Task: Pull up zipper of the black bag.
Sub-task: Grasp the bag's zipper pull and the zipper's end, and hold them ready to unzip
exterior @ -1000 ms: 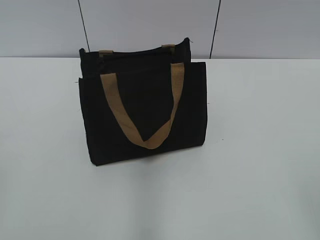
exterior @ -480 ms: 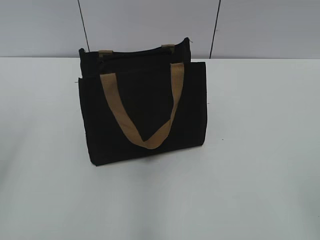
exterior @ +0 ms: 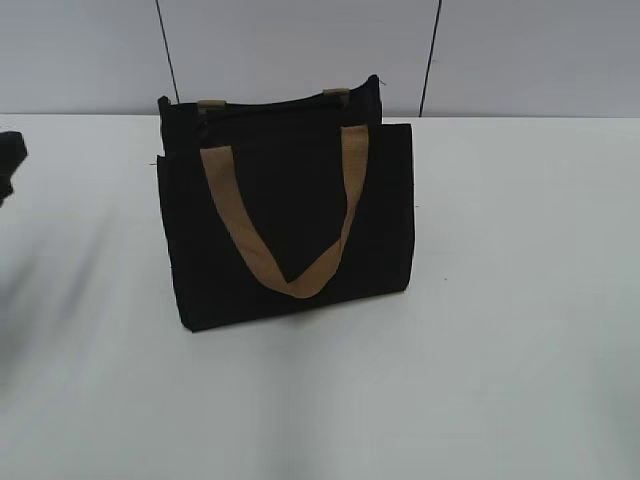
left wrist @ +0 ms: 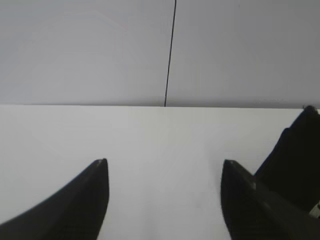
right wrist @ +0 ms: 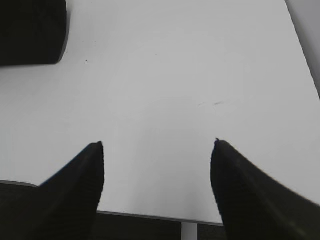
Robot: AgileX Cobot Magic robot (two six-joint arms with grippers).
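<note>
L gripper (left wrist: 165, 172): jaws spread wide, nothing btwn them, both dark fingertips (left wrist: 100, 170) over bare white table (left wrist: 160, 140). In ext view only a dark bit of that arm (exterior: 10, 160) shows at the far left edge, well apart from the bag. R gripper (right wrist: 157, 152): also wide apart, empty, fingertips (right wrist: 97, 152) hanging over the near table edge; not visible in ext view.

Nearest in ext view: open white tabletop, blurry shadow at left. Mid-table: black bag (exterior: 290, 225), upright, boxy, standing on its base, slightly left of center. Front panel faces cam; tan front strap (exterior: 290, 280) droops down across it in a V, ends stitched near the panel's top corners. Behind the front panel the bag's top rim sits a bit higher, w/ two tan strap stubs (exterior: 211, 105) showing on it. Zipper (exterior: 280, 102) runs along that top rim as a thin dark line; pull tab too small to make out, can't tell if zip is closed or not.

L wrist view: bag's dark corner at right edge, just beside the right fingertip. R wrist view: bag corner at top left, well apart from fingers.

Far: grey wall panels (exterior: 300, 50) w/ two thin dark seams behind table.
</note>
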